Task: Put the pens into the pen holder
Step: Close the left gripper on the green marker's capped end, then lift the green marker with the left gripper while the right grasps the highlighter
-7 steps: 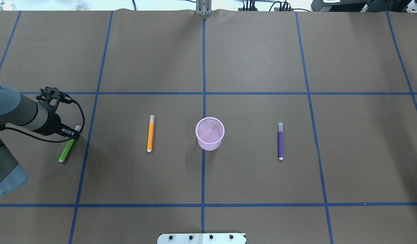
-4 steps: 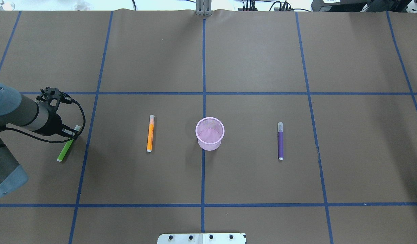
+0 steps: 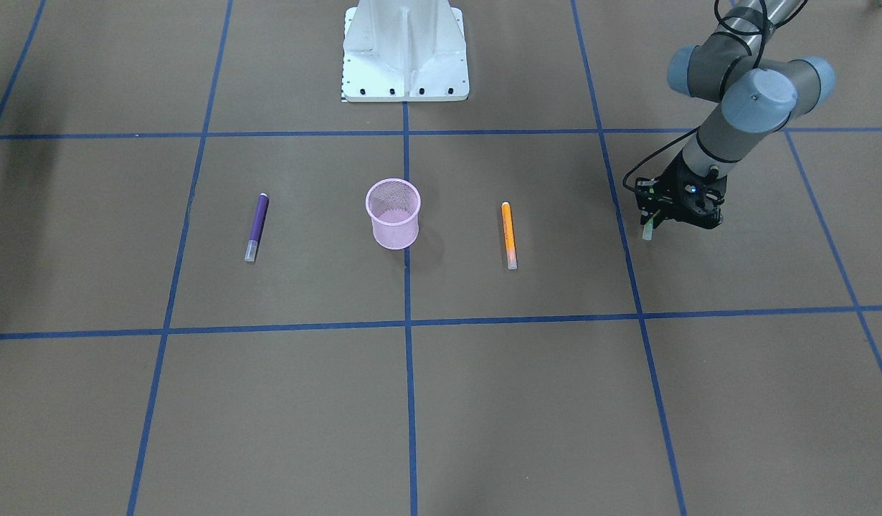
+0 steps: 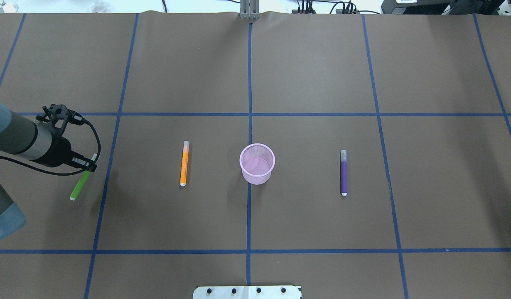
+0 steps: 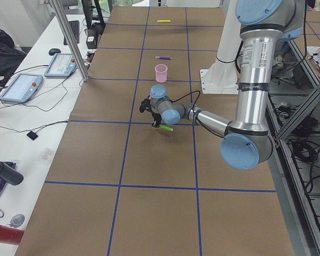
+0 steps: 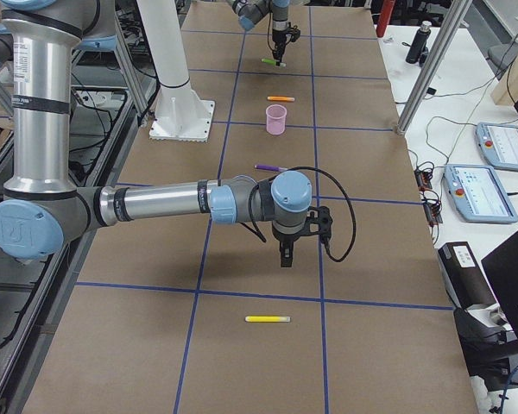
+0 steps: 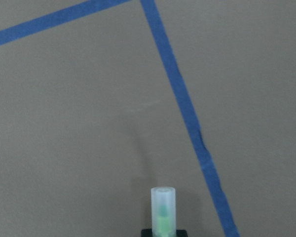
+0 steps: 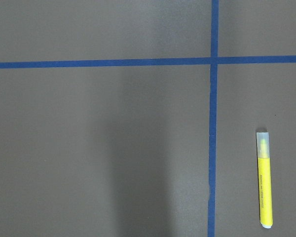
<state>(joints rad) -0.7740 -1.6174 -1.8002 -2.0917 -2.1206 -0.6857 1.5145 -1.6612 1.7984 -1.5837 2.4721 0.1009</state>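
Nothing is in the holder [image 4: 256, 178] at the tabletop's [image 4: 322, 74] middle, so all four pens remain. The left gripper [image 4: 87, 166] is clamped on the green pen [image 4: 79, 187] near the left end, apparently lifted; orange [image 4: 183, 164] and purple [image 4: 343, 173] lie flat either side of the holder, and yellow [image 6: 268, 319] lies near the right end by the right gripper [image 6: 282, 259], whose fingers I cannot tell. Brown paper with a blue tape grid [image 4: 249, 83] covers the table, and a white desk [image 5: 26, 154] with tablets [image 5: 21, 88] lines its far edge

Matt paper, smooth plastic, wire mesh.
The table cover [image 4: 322, 74] is matt brown paper. The pen holder [image 4: 257, 164] is pink wire mesh. The green pen [image 4: 80, 186], orange pen [image 4: 183, 164], purple pen [image 4: 343, 176] and yellow pen [image 8: 265, 187] are smooth plastic with frosted translucent caps.
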